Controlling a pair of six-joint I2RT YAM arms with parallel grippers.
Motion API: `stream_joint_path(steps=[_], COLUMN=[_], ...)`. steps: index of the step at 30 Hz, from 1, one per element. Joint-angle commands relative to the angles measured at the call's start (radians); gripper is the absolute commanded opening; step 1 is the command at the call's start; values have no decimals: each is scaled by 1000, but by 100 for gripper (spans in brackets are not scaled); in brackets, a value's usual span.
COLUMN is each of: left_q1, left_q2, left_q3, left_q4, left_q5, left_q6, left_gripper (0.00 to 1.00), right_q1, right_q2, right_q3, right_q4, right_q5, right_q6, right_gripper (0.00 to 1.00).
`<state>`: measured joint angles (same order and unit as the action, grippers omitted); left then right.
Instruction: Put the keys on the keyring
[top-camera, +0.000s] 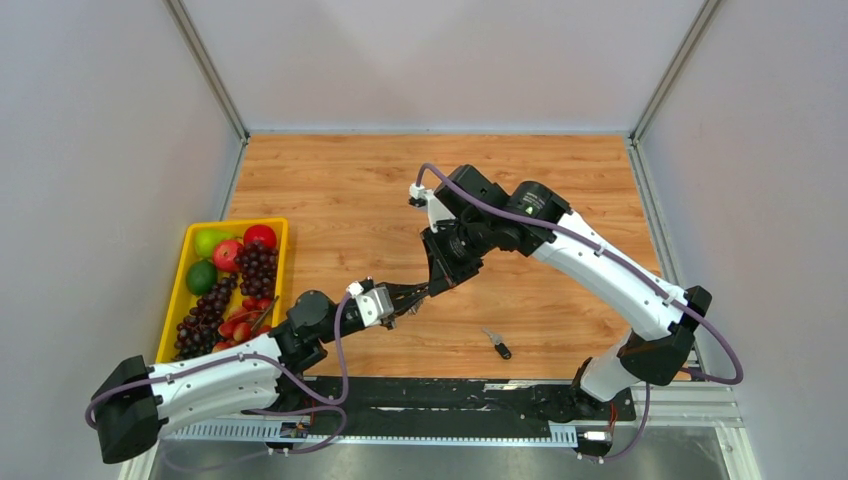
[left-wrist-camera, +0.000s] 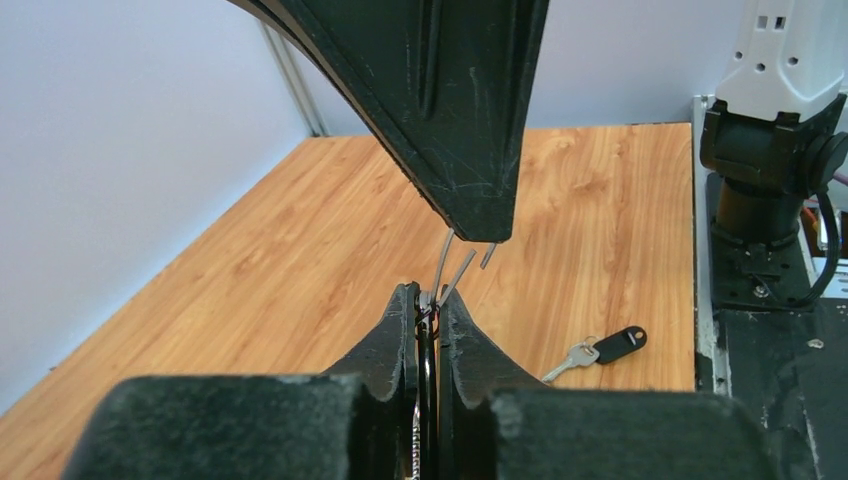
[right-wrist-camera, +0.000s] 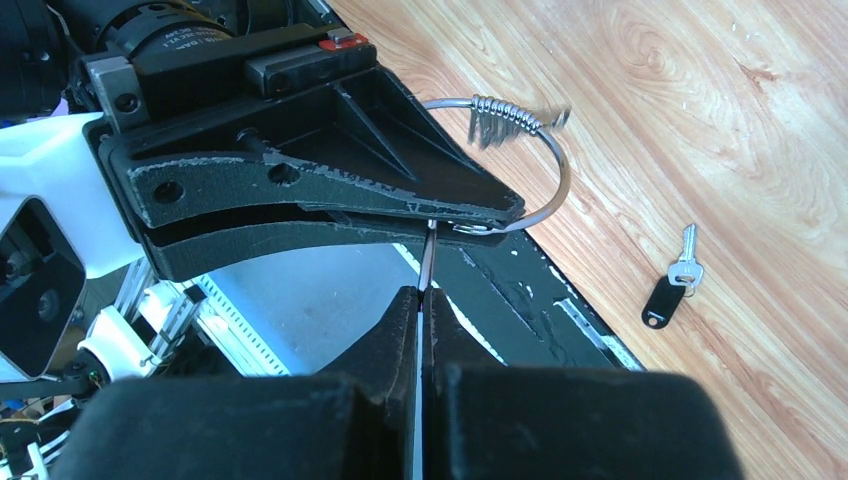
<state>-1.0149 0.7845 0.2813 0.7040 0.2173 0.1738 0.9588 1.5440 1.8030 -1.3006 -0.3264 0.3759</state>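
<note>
The keyring (right-wrist-camera: 562, 170) is a thin silver wire loop held in the air, with a bunch of silver keys (right-wrist-camera: 505, 120) threaded on its top. My right gripper (right-wrist-camera: 424, 292) is shut on the wire, reaching down from above (top-camera: 436, 283). My left gripper (left-wrist-camera: 431, 298) meets it tip to tip over the middle of the table (top-camera: 418, 296). It is shut on the wire loop too, whose row of keys shows between the jaws. The wire's ends are at the tips. Another key with a black head (top-camera: 497, 344) lies flat on the wood, right of both grippers (left-wrist-camera: 600, 350).
A yellow tray (top-camera: 186, 262) of grapes, apples and other fruit stands at the table's left edge. The black base plate (top-camera: 450, 395) runs along the near edge, with the right arm's base (left-wrist-camera: 770, 170) on it. Grey walls close three sides.
</note>
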Motion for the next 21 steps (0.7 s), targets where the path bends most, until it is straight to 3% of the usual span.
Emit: stream_joint_path(steps=[1,8,14,15,16,21], left_q1=[-13,-16,-17,-16,-16,-16], left_q2=[-42,-105,-138,-142,-143,-152], left_q3=[1,-5,14,14,17,27], left_q4=[19,19,-18,-21,-20,-21], left_q5=[-24,-25,-27,-28,-31,-39], left_q6=[23,-25,-117,-129,-153,-246], left_gripper=[1,0,0,0,0,0], right_q1=[10,12,15,14,15,14], right_q2=[-2,-19,-73,-91,-106,-189], right_q3=[41,9,-7,-13,-17,-78], right_q4=[-2,23,95,108,123,228], right_q5=[9,16,34,39,48,62], right_q6=[34,43,65,67,70,55], right_gripper=[0,1,24,37,41,47])
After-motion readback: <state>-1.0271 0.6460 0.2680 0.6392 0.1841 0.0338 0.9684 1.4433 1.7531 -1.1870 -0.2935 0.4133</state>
